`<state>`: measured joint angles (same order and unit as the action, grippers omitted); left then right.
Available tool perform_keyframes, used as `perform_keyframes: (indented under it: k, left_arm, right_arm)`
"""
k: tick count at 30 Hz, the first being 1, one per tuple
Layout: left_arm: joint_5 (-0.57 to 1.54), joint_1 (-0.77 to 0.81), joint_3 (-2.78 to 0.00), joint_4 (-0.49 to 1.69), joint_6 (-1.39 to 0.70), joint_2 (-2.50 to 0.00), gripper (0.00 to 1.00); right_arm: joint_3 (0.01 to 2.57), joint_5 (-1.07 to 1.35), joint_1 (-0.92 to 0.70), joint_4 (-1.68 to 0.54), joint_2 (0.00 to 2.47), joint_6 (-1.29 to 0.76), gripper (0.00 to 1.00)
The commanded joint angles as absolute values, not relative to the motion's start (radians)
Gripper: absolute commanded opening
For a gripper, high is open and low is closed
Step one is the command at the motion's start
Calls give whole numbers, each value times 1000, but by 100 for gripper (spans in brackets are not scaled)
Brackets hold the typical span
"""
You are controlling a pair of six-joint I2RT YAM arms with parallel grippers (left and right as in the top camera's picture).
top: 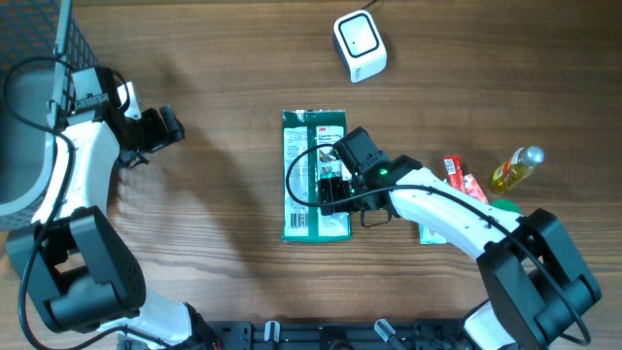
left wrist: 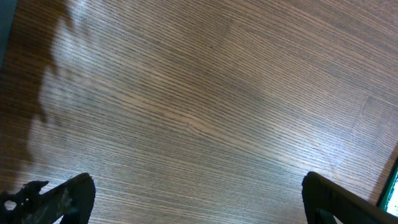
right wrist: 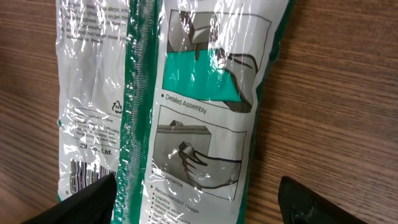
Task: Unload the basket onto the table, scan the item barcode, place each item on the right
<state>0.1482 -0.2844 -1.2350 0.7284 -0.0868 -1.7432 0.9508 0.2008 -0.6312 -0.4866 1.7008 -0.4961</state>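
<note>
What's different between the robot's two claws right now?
The left gripper hangs over the bare table, right beside the basket; the right gripper is above the green packet. Both arms are bent and reach out about equally far. Both grippers are open, holding nothing.

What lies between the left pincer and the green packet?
Nothing but bare table: the overhead view shows only wood between the left pincer and the packet.
</note>
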Motion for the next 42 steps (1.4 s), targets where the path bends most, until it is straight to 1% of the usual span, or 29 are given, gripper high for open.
perform_keyframes:
  k: [1, 17, 19, 21, 24, 25, 26, 27, 28, 29, 30, 33, 35, 37, 39, 42]
  left_arm:
    - [156, -294, -1229, 729, -78, -1751, 100]
    - [165, -294, -1229, 735, -90, -1751, 100]
    - [281, -293, -1229, 803, -94, -1751, 100]
    - [467, -293, -1229, 796, -94, -1751, 100]
    - [686, -293, -1229, 793, -93, -1751, 100]
    - [720, -292, -1229, 794, -93, -1751, 100]
    - [756, -289, -1229, 799, -94, -1751, 92]
    - [778, -282, -1228, 801, -94, -1751, 56]
    - [780, -258, -1225, 805, -94, -1751, 11]
    - [767, -231, -1222, 810, -94, -1751, 4]
    - [745, -205, -1219, 817, -95, -1751, 4]
    - [547, -88, -1199, 818, -196, -1751, 4]
    - [405, 24, -1180, 797, -277, -1751, 4]
    - [318, 117, -1169, 780, -352, -1751, 4]
    - [243, 177, -1163, 780, -432, -1751, 4]
    - [226, 249, -1163, 777, -504, -1751, 4]
  right_arm:
    - [943, 181, -631, -478, 1711, -497, 84]
    - [942, 181, -631, -489, 1711, -500, 84]
    - [942, 181, -631, -489, 1711, -499, 84]
    - [942, 181, -630, -490, 1711, -500, 84]
    - [942, 181, -630, -488, 1711, -501, 84]
    - [942, 182, -630, -487, 1711, -502, 84]
    - [942, 182, -630, -486, 1711, -518, 84]
    - [942, 183, -630, -487, 1711, -527, 84]
    - [942, 183, -630, -487, 1711, -526, 84]
    - [942, 185, -630, -487, 1711, -526, 84]
    - [942, 186, -630, -486, 1711, -526, 84]
    - [942, 227, -627, -483, 1711, -524, 84]
    - [942, 279, -616, -483, 1711, -523, 84]
    - [942, 298, -599, -484, 1711, -523, 84]
    - [942, 344, -577, -484, 1711, -503, 84]
    - [940, 400, -540, -491, 1711, -473, 84]
